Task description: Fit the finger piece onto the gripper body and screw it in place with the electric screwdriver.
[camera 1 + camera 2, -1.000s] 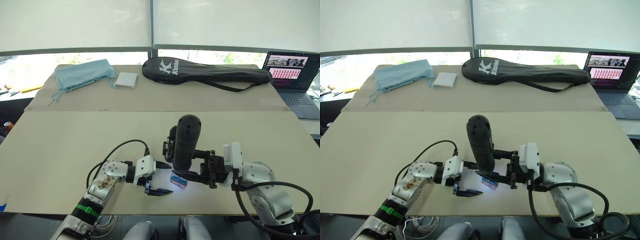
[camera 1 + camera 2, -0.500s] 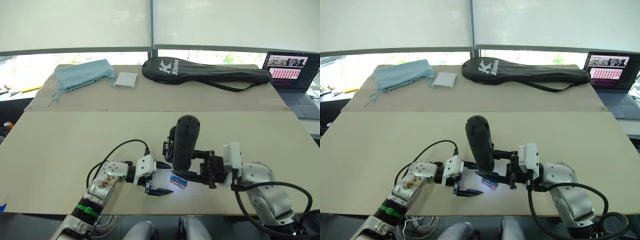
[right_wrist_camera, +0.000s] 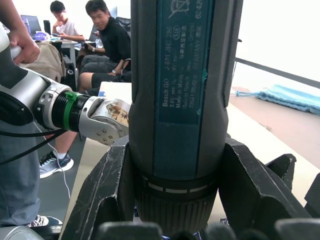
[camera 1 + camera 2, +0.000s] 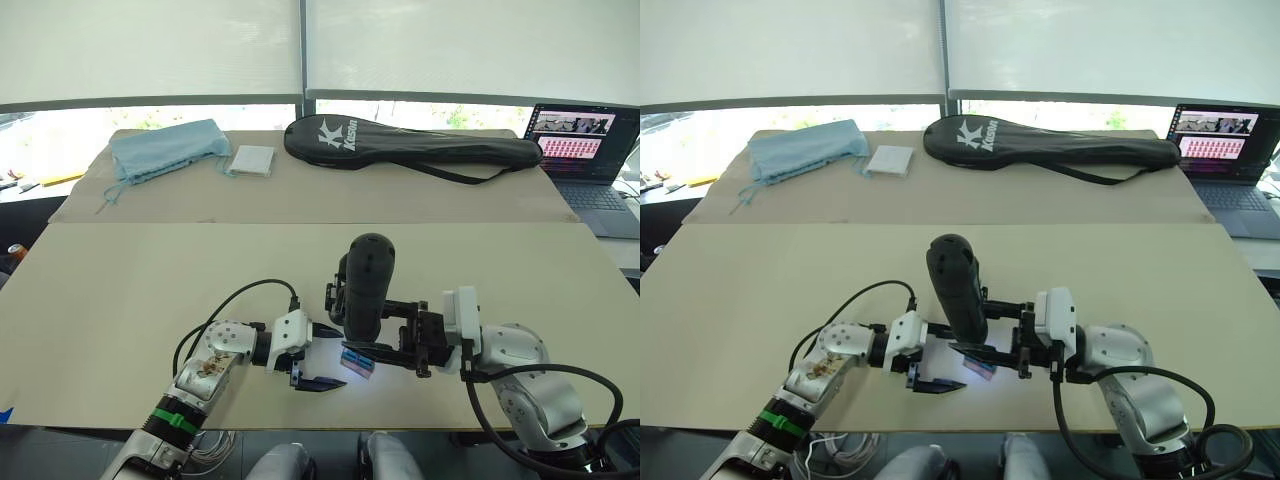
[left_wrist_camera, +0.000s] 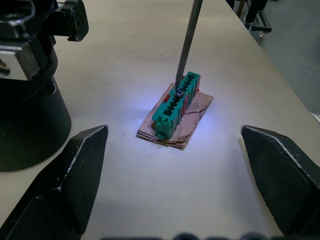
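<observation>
Matte-black and upright, the electric screwdriver [image 4: 363, 285] is clamped between the right gripper's [image 3: 175, 200] two fingers at the near middle of the tabletop [image 4: 130, 290]. Its thin bit comes down onto a small green block [image 5: 176, 104] sitting on a scrap of brown paper [image 5: 192, 120]. Just left of it, the left gripper [image 5: 172, 175] hangs low, fingers spread wide and empty. A black rounded base [image 5: 30, 130], probably the gripper body, stands close beside the left gripper.
</observation>
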You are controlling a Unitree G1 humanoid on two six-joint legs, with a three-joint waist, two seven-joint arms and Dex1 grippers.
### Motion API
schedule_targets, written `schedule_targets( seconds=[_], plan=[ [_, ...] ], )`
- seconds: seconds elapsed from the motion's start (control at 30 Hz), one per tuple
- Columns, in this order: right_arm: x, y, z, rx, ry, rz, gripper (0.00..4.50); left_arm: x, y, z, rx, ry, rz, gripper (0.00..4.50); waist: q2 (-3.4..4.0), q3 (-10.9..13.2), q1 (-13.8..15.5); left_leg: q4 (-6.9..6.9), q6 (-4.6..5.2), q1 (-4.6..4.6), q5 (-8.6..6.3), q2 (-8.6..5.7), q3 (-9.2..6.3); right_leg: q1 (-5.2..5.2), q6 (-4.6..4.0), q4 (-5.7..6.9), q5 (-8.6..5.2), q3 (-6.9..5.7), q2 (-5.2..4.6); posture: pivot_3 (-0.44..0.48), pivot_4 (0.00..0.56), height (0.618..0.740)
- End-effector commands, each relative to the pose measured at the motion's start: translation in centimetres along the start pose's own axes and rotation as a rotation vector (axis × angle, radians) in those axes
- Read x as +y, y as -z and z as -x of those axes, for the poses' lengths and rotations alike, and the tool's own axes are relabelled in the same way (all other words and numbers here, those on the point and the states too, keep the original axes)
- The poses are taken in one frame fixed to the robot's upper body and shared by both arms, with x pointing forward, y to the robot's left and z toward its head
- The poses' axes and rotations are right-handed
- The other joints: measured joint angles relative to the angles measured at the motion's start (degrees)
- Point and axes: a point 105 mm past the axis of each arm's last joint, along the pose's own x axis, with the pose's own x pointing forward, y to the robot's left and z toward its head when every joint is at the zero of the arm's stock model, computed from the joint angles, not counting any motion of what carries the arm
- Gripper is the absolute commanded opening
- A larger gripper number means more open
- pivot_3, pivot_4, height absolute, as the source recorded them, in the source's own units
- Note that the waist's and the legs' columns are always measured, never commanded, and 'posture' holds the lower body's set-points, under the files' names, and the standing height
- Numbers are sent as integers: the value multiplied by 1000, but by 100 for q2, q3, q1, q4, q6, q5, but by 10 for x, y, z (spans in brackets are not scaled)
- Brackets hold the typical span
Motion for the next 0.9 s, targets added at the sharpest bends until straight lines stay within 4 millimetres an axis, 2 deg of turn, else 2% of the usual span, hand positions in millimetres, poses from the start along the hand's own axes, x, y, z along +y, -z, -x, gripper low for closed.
schedule_targets(
  seconds=[0.03,0.9],
  plan=[
    [2,-8,-1,-31,-12,32,1906,-11,14,-6,22,34,55,4474,0,0,0,0,0,0,0,0,0,0,0,0,0,0,0,0,150,740],
    [0,-9,0,-33,-3,77,1906,-11,15,-6,21,31,57,4474,1,-1,0,0,0,0,0,0,0,0,0,0,0,0,0,0,150,740]
  ],
)
